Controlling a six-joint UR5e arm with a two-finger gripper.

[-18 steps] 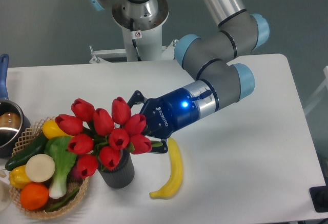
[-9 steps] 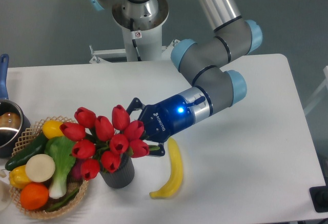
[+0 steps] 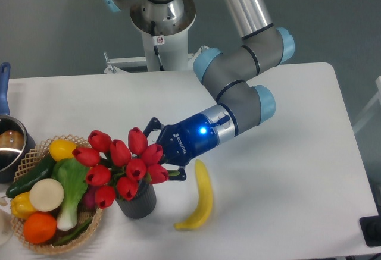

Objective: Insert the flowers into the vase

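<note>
flowers [image 3: 122, 166] have dropped lower over the last second, stems now look to be going into the vase [image 3: 138, 200], so insertion seems nearly done. vase sits on the table [image 3: 286, 171] between the wicker basket [image 3: 36, 236] and the banana [image 3: 201, 197]. gripper [image 3: 156, 156] comes in nearly level from the right, tilted slightly up, still clenched on the flowers' stems behind the buds.

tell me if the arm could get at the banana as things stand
Probably not right away. The banana lies bare on the table with nothing over it, just right of the vase, but the end effector appears occupied with the flowers and would need to release them first.
</note>
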